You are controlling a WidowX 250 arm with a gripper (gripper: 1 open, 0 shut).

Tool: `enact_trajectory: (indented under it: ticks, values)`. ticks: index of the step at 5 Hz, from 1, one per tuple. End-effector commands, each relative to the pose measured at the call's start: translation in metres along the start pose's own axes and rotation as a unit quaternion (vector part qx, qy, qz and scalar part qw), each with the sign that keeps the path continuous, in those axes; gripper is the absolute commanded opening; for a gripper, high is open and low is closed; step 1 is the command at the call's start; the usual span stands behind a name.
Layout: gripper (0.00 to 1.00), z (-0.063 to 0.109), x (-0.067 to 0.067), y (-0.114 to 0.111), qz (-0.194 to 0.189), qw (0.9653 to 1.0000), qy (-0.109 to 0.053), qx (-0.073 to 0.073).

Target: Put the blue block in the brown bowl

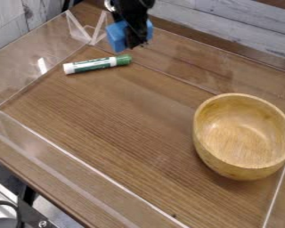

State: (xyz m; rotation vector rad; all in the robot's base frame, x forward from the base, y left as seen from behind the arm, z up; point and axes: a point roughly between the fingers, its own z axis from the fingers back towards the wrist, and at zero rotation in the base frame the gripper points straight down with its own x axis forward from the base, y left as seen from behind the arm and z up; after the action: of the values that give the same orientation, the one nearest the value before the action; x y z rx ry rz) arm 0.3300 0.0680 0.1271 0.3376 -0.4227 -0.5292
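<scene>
The blue block [120, 36] hangs in the air above the back left of the table, clamped between the black fingers of my gripper [131, 32], which is shut on it. Only the gripper's lower end shows; the arm runs out of the top of the frame. The brown bowl [242, 135] stands empty at the right side of the table, well to the right of the block and nearer the front. It is a wide wooden bowl with a thick rim.
A white marker with a green cap [96, 63] lies on the wooden table [109, 125] just below and left of the held block. Clear acrylic walls [26, 53] ring the table's edges.
</scene>
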Motion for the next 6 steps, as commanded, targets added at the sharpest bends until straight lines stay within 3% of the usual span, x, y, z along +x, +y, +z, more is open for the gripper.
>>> enact_trajectory:
  ticks: [1, 5, 6]
  values:
    - [0.0, 0.021, 0.014, 0.002, 0.018, 0.9986, -0.039, 0.032]
    - [0.0, 0.006, 0.006, 0.025, 0.016, 0.9918, -0.09, 0.089]
    - [0.0, 0.018, 0.009, 0.001, 0.013, 0.9928, -0.091, 0.076]
